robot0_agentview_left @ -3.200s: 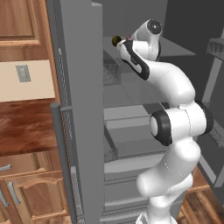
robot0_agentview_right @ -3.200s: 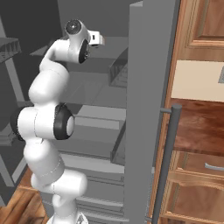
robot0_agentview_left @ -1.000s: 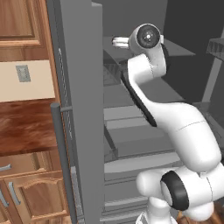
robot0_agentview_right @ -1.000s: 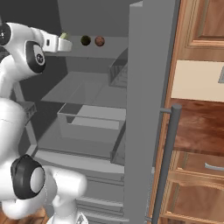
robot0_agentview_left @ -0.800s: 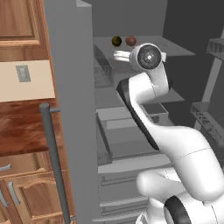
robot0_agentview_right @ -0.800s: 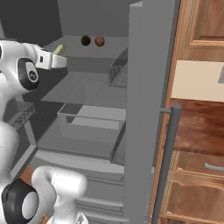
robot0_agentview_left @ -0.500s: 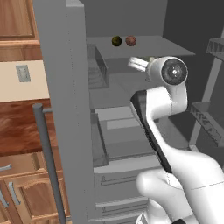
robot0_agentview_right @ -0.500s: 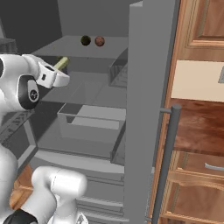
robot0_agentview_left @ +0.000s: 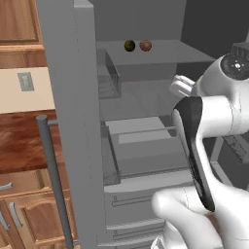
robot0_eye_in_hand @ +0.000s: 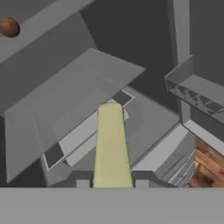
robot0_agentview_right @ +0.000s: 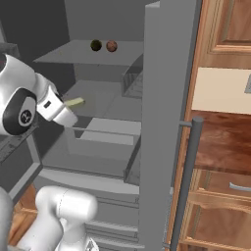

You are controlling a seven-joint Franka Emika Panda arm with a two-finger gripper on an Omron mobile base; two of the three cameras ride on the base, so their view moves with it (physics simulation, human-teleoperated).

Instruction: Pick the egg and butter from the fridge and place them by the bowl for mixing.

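butter (robot0_eye_in_hand: 112, 144) | long axis runs straight out from pincer (robot0_eye_in_hand: 112, 183), toward fridge (robot0_agentview_right: 122, 147) interior | pincer clamps its near end

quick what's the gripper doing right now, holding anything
Gripper: closed on the butter, which sticks out ahead of it, in front of the open fridge. The egg sits on the top shelf.

no text, label, brand, number or sign could be read anywhere in these views.
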